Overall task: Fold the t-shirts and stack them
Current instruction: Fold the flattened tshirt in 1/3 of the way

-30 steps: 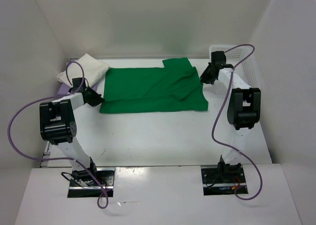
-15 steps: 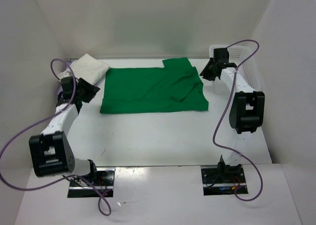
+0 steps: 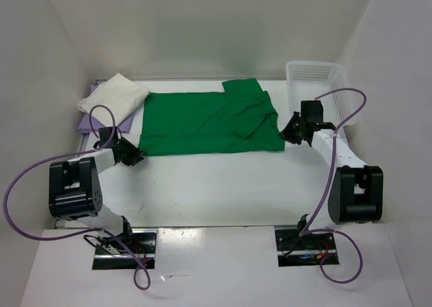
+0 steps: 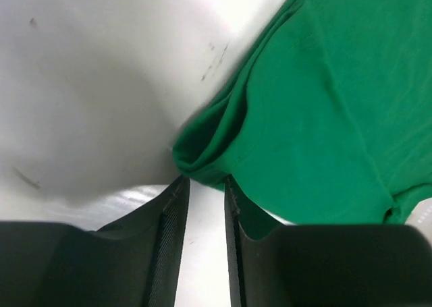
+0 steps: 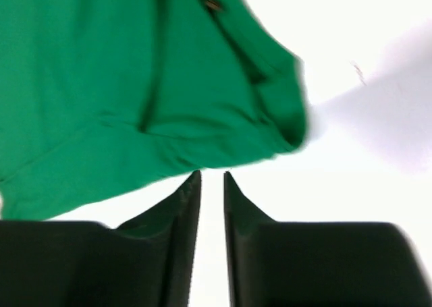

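Note:
The green t-shirt (image 3: 206, 121) lies flat and folded across the back middle of the table, one sleeve turned over it at the right. The cream-white t-shirt (image 3: 115, 94) sits folded on the lavender one (image 3: 88, 124) at the back left. My left gripper (image 3: 133, 157) is low at the green shirt's near-left corner (image 4: 202, 158). Its jaws (image 4: 204, 180) stand a narrow gap apart with the edge of that corner between their tips. My right gripper (image 3: 286, 133) is at the near-right corner (image 5: 287, 128). Its jaws (image 5: 212, 173) are narrowly open and empty, their tips just short of the hem.
A white lattice basket (image 3: 314, 65) stands at the back right, behind my right arm. White walls close in the table on three sides. Purple cables loop off both arms.
My left gripper has swung from the back left by the cream shirt to the green shirt's near-left corner. My right gripper has drawn back from the basket to the near-right corner.

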Robot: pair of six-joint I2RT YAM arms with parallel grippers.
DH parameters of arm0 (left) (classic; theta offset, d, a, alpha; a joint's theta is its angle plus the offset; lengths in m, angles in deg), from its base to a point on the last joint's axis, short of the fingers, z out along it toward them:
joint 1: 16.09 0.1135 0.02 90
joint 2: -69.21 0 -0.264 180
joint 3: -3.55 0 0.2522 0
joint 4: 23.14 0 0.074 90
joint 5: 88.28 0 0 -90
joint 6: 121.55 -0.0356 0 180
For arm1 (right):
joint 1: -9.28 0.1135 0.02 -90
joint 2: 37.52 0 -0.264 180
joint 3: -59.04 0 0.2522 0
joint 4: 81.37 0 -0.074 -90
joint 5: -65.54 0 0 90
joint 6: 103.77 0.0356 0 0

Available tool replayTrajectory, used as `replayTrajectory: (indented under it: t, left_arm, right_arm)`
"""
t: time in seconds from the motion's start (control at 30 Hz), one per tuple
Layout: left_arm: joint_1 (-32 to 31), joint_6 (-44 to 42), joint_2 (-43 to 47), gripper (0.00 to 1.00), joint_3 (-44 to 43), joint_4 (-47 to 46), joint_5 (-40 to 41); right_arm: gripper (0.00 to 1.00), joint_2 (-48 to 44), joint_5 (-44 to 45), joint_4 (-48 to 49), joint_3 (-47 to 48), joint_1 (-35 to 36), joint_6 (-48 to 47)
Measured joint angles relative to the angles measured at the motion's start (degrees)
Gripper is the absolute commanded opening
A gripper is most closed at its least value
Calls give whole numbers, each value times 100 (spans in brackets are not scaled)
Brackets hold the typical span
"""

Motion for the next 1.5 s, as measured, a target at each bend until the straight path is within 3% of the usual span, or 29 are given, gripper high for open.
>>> replayTrajectory:
  t: [0.17,0.3,0.4,0.63,0.67,0.7,0.73,0.9,1.2,1.5]
  left_arm:
    - [0,181,-144,32,-48,-258,-2]
    - [0,232,-234,8,-48,-369,35]
    - [0,227,-262,1,-48,-415,28]
    - [0,170,-269,0,-59,-422,24]
    - [0,168,-273,0,-63,-422,26]
    - [0,160,-278,0,-72,-415,24]
    - [0,151,-295,0,-90,-402,24]
    - [2,15,-365,0,-203,-323,-4]
    - [216,-306,-190,0,-254,199,-63]
    - [378,-710,1056,0,-26,1172,-15]
  right_arm:
    - [42,24,-7,-28,-444,-151,-2]
    - [42,295,-7,59,-457,-216,52]
    - [42,592,-4,142,-459,-262,164]
    - [44,1268,-24,304,-468,-319,369]
    - [40,1290,-7,358,-468,-323,391]
    - [28,1305,4,400,-468,-323,411]
    - [22,1329,4,426,-461,-323,433]
    - [8,1429,140,470,-404,-323,625]
    - [9,938,289,376,-656,-337,667]
    - [15,-848,-227,-286,-1665,-754,927]
